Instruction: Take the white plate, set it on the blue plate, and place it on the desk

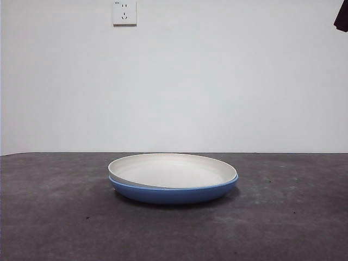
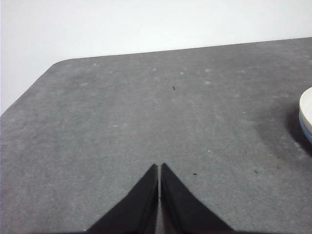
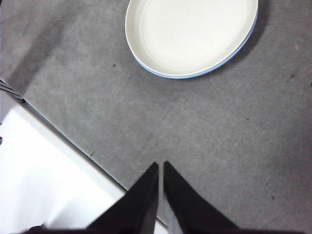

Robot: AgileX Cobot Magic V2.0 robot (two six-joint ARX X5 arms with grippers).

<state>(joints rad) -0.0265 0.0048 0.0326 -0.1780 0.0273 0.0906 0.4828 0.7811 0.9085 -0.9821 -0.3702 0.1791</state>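
The white plate [image 1: 173, 169] rests inside the blue plate [image 1: 173, 193] at the middle of the desk [image 1: 54, 217], slightly tilted so its left rim sits higher. From the right wrist view the white plate [image 3: 191, 34] covers almost all of the blue plate [image 3: 240, 50], which shows only as a thin rim. My right gripper [image 3: 160, 165] is shut and empty above the desk's edge, apart from the plates. My left gripper [image 2: 159, 167] is shut over bare desk, with the white plate [image 2: 306, 105] and blue plate [image 2: 307, 131] just at the picture's edge.
A black arm tip [image 1: 341, 16] shows at the top right corner of the front view. A wall socket [image 1: 124, 12] sits high on the white wall. The desk's edge [image 3: 73, 144] runs close to my right gripper, with white floor beyond it.
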